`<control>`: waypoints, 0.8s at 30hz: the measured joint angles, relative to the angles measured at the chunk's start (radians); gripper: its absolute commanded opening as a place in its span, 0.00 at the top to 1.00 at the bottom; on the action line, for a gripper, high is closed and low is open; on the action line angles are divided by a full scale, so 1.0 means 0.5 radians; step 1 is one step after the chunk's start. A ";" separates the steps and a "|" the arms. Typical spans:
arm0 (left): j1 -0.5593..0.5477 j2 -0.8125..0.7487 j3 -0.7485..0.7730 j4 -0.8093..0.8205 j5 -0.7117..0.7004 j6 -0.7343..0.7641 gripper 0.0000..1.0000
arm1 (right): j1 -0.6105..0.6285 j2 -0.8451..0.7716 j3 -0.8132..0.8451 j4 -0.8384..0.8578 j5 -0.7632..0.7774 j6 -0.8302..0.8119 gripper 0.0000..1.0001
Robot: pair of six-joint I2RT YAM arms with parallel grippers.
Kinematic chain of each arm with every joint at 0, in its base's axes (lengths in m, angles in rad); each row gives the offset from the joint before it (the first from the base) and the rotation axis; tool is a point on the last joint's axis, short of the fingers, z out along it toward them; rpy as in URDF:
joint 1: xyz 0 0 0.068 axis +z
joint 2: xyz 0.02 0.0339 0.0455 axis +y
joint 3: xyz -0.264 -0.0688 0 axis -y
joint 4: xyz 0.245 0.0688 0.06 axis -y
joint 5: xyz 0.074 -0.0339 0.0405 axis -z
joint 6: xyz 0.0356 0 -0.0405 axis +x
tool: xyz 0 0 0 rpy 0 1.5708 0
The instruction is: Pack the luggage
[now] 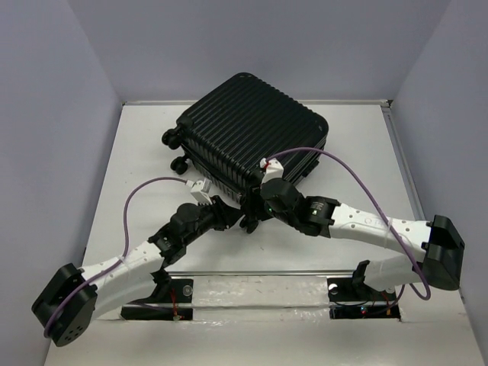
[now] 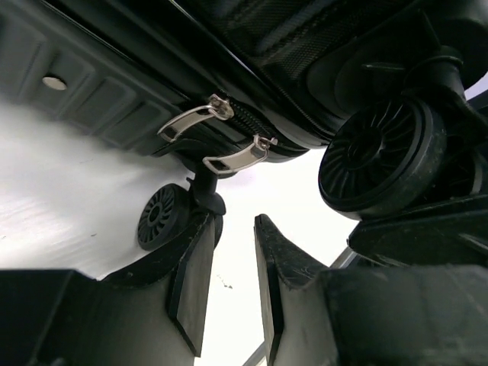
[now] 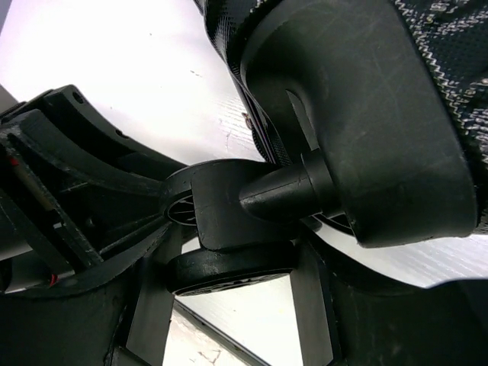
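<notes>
The luggage, a black ribbed hard-shell suitcase, lies closed and flat on the table with its caster wheels toward the left and the near corner. My right gripper is at that near corner. In the right wrist view my right gripper has its two fingers pressed against either side of one caster wheel. My left gripper stands open just beside it, with only white table between the fingers. Two metal zipper pulls hang from the case edge above it, next to another wheel.
A white table carries the case, with grey walls on three sides. A metal strip runs along the near edge by the arm bases. Purple cables loop over both arms. Further wheels stick out at the case's left side.
</notes>
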 measured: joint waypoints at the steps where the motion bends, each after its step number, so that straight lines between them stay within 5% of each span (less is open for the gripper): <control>1: -0.008 0.036 0.008 0.024 0.008 0.005 0.62 | 0.000 0.000 0.013 -0.023 -0.004 -0.010 0.89; 11: -0.120 0.424 0.193 0.269 -0.017 0.067 0.65 | -0.004 -0.003 0.034 -0.079 -0.024 -0.050 0.90; 24: -0.215 0.540 0.205 0.372 -0.454 0.066 0.59 | -0.018 -0.034 0.005 -0.040 -0.134 -0.070 0.93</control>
